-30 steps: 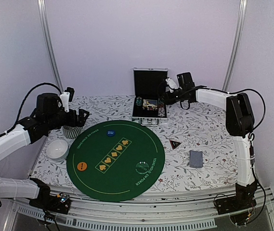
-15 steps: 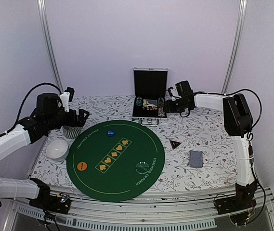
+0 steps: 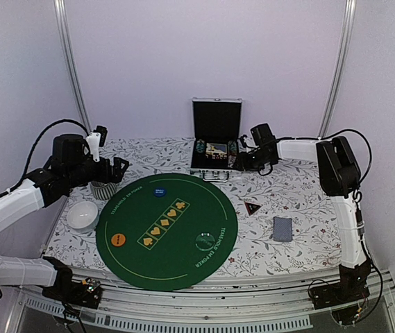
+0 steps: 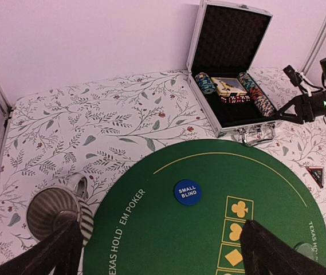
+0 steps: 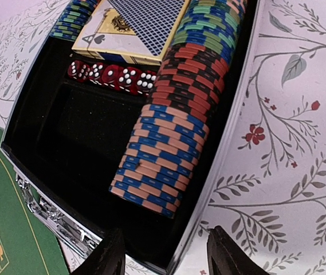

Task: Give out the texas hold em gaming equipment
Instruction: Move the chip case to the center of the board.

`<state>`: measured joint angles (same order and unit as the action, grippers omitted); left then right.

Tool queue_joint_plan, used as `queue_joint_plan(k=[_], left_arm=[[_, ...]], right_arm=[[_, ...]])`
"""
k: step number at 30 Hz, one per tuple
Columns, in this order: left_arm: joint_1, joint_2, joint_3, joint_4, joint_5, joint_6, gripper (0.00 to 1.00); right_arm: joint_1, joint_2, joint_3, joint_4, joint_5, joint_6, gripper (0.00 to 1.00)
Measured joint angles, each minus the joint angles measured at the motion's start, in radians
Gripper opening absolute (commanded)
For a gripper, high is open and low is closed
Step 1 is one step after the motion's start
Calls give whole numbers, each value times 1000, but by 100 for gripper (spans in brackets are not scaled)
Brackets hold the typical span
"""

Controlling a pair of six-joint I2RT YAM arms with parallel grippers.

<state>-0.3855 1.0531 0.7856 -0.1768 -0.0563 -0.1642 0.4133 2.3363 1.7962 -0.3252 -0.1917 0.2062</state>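
An open aluminium case (image 3: 216, 121) at the back holds rows of multicoloured poker chips (image 5: 174, 132), a boxed card deck (image 5: 134, 28) and red dice (image 5: 111, 74). My right gripper (image 3: 248, 157) hangs open over the case's front right corner, its jaws astride the metal rim (image 5: 213, 166) and gripping nothing. On the green mat (image 3: 176, 257) lie a blue disc (image 3: 160, 191), an orange disc (image 3: 118, 240) and a whitish disc (image 3: 205, 241). A dark red-edged triangle (image 3: 252, 207) and a grey-blue-backed card deck (image 3: 282, 228) lie right of the mat. Wide open and empty, my left gripper (image 3: 116, 168) hovers above the mat's left edge.
A striped cup (image 3: 103, 189) stands just off the mat's left edge, under my left gripper. In front of it sits a white bowl (image 3: 82, 215). The case's raised lid stands against the back wall. Floral cloth covers the table.
My right gripper has dropped and shifted slightly toward the front, from above the case's right side down to its front right corner. The left arm has not moved.
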Motion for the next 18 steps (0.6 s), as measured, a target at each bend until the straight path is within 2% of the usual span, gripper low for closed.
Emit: queue_joint_plan(k=[18], left_arm=[[0,-6,0,0,0,0,98]], right_arm=[[6,115,174,-40,19,54,35]])
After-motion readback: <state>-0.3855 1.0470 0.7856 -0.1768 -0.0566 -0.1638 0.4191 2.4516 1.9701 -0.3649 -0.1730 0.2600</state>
